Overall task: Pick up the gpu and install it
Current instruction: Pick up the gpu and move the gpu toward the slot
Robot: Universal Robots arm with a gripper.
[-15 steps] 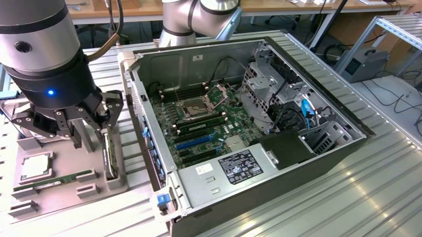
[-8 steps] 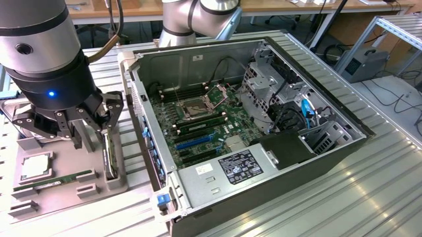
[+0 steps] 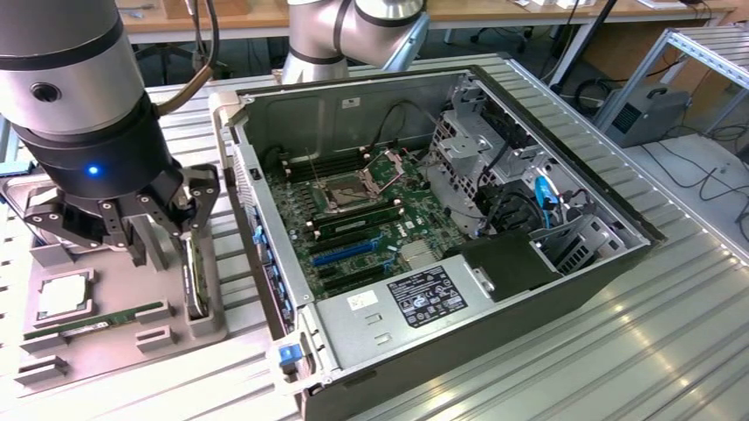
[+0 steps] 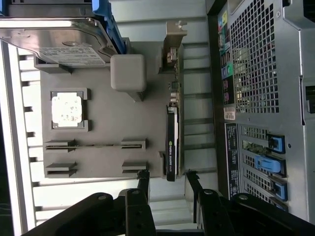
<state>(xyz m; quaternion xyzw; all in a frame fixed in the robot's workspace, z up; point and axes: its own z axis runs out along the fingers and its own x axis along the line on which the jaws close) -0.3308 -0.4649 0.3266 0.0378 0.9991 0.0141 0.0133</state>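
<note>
Beneath my jaws, spread wide and holding nothing, the gpu (image 4: 172,142) stands on edge in a slot of the grey tray (image 4: 113,123) on the counter (image 3: 655,351), lined up with the gap between them. To one side of the jaws sits the open computer case (image 3: 585,272).

gpu (image 4: 171,142) — glossy black plastic; tray (image 4: 108,123) — matt grey plastic.

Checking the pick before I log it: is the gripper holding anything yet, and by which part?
Nothing is held. The gripper has its jaws open by one end of the gpu, which stands on the tray.
</note>
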